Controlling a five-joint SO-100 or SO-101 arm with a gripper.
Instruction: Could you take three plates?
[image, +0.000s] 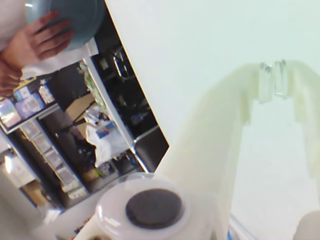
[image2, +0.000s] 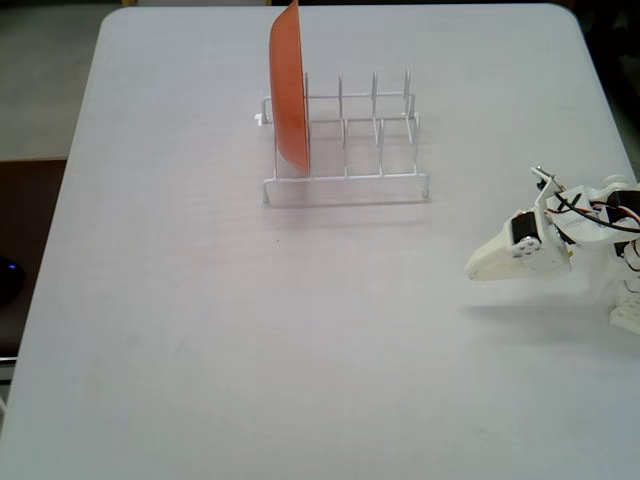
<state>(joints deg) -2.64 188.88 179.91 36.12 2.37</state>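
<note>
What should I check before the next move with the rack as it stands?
1. White wire dish rack upright on the table: ok.
2. Round glossy orange plastic plate stands on edge in the rack's left end slot, fixed view: ok.
3. Other slots free: ok.
4. Light blue plate is in a person's hand, off the table: not ok.
5. Cream-white and yellow plates: not in view, cannot tell.
6. Tool empty, clear of rack: ok; shut.

I work in what looks like a cluttered lab or office: beyond my white table's (image2: 200, 330) edge, my wrist view shows dark shelving (image: 45, 145) crammed with small boxes and packaged items.
</note>
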